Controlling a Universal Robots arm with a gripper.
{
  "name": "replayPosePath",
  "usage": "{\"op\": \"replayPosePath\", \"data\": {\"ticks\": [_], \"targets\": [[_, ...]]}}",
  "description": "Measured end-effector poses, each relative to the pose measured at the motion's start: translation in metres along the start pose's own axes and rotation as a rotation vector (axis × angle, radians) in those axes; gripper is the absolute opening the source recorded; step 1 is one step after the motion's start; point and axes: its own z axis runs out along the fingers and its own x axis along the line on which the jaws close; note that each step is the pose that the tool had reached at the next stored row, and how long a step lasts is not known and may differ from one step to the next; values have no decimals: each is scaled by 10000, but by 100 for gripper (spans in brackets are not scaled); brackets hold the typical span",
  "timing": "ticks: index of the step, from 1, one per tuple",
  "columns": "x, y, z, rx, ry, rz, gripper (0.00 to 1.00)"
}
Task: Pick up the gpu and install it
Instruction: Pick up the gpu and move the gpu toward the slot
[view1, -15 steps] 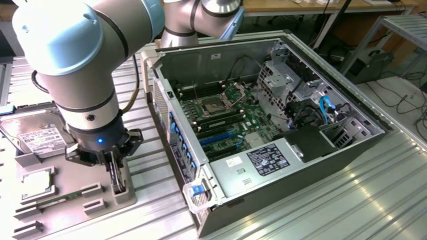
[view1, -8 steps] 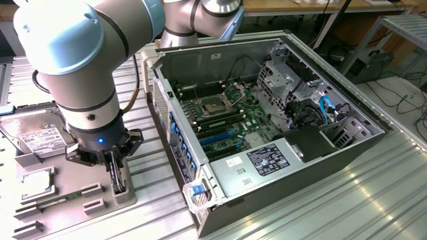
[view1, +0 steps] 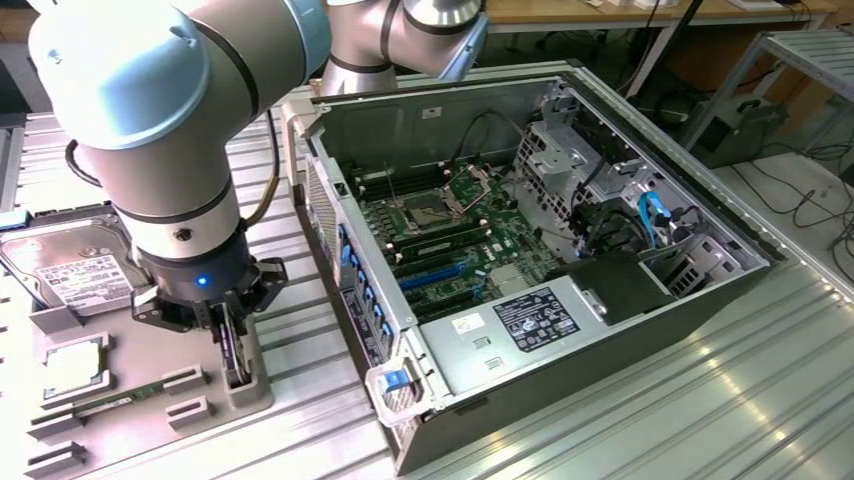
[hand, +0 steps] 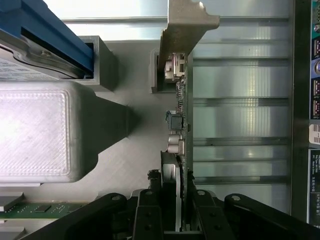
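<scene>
Black and thin, your graphics card (view1: 240, 362) stands on its long edge in a slot of the grey holder (view1: 147, 345). The holder lies on the table (view1: 667, 425), just beside the open computer case (view1: 641, 335), on the exterior view's left. Your hand (view1: 231, 340) hangs straight down over the card. In the wrist view the hand (hand: 174, 195) has its two black jointed fingers (hand: 149, 210) pressed against the card's flat faces, one on each side, so it is clamped on the graphics card (hand: 183, 115). You see the card edge-on there: a narrow dark board with small silver cylinders (hand: 174, 143) and a rounded cooler standing off one face. At the end away from the hand is a bent bare-metal bracket (hand: 187, 25), and that end sits in a notched grey post (hand: 156, 70) of the holder (hand: 135, 160). The holder is matte, with a fine layered grain and blocky square-cornered walls. The table (hand: 240, 120) is ribbed aluminium, shiny along its straight grooves. A silver hard drive (view1: 74, 268) with a white label rests in the holder, well apart from the card. A slim green memory stick (view1: 107, 405) lies in a low recess nearer the holder's front. The case lies on its side, its green circuit board (view1: 454, 235) and blue slots (view1: 427, 280) facing up.
</scene>
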Motion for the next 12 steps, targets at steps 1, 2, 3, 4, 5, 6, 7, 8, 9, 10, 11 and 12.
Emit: {"op": "replayPosePath", "data": {"ticks": [1,2,3,4,5,6,7,8,9,10,11,12], "targets": [[0,0,0,0,0,0,28],[0,0,0,0,0,0,28],[0,0,-1,0,0,0,28],[-1,1,-4,-1,-1,0,28],[0,1,-16,1,1,0,28],[0,1,-30,0,0,0,28],[0,1,-44,-1,-1,0,28],[0,2,-69,0,0,0,28],[0,3,-96,1,0,0,28],[0,4,-115,1,1,0,28],[0,4,-134,-1,-1,0,28],[0,5,-156,0,0,0,28]]}}
